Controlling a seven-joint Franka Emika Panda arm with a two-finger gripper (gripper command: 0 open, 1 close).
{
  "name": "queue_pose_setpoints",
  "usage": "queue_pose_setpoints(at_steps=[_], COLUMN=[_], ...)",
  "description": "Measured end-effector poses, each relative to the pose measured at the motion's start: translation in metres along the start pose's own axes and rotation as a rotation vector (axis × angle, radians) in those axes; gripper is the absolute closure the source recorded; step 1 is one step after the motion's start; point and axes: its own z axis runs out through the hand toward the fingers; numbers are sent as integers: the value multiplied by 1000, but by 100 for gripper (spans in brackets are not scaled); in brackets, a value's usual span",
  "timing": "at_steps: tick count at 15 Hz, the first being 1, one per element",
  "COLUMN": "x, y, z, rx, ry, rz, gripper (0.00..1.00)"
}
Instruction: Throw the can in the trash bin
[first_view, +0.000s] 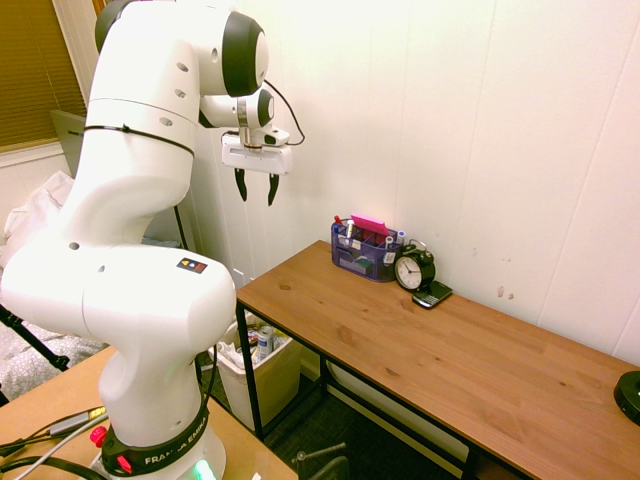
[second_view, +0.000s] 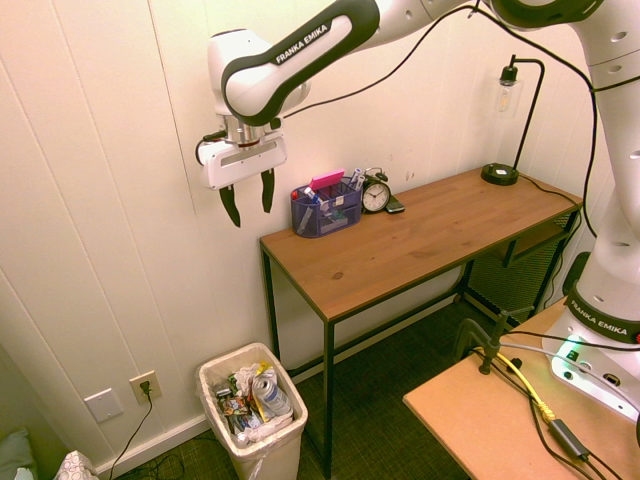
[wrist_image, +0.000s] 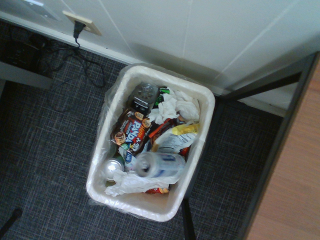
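Fingers (second_view: 249, 201) hang released and empty above trash bin (second_view: 215, 372), can (second_view: 267, 391) inside

Warm, yellowish indoor light fills both exterior views — sharp, with wide-angle bending at the edges. The gripper (second_view: 249, 196) casts no strong shadow on the wall behind it. The wrist view is softer — slightly blurred and cooler.

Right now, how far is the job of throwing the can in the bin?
It looks done: the can lies in the bin among the other trash. Nothing is in hand; the gripper hangs high above the bin with its fingers open and empty. Only withdrawing the arm seems left.
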Motion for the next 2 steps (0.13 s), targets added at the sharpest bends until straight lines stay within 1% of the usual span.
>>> queue_pose_setpoints(at_steps=[2], x=[11], y=[31], z=[4], rx=[-1], ry=[-4], rz=[44], gripper=[0])
